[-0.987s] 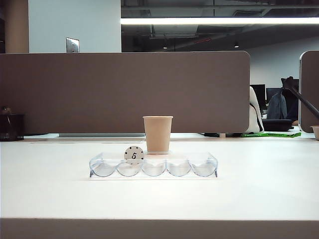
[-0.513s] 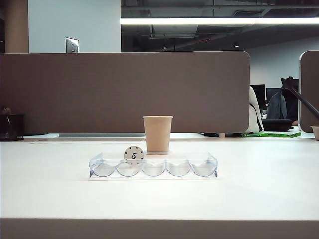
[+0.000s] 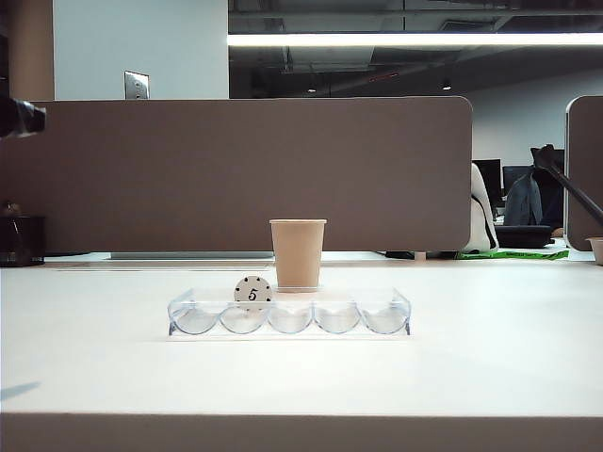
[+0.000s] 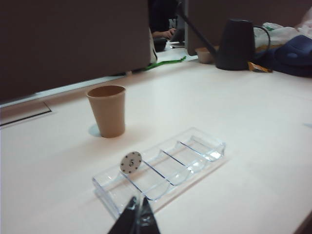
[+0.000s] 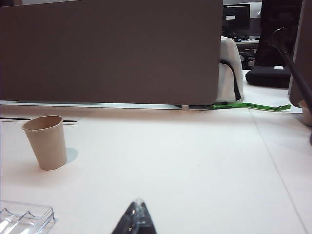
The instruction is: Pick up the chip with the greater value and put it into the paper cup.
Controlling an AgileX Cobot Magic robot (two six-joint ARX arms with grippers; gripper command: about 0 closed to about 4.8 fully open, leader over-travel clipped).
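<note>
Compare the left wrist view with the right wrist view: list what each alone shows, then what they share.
Only the left wrist view: the white round chip marked 5, standing upright in the clear plastic chip tray, whose whole length shows; the shut left hand; a dark jug.

Only the right wrist view: the shut right hand; a monitor behind the divider.

Both: the tan paper cup, upright on the pale table, and one end of the tray. Neither shows a dark blue chip.

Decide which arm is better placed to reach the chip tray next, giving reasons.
Probably left: the left pincer faces the whole tray close ahead, while the right pincer sees only the tray's end, off to one side.
</note>
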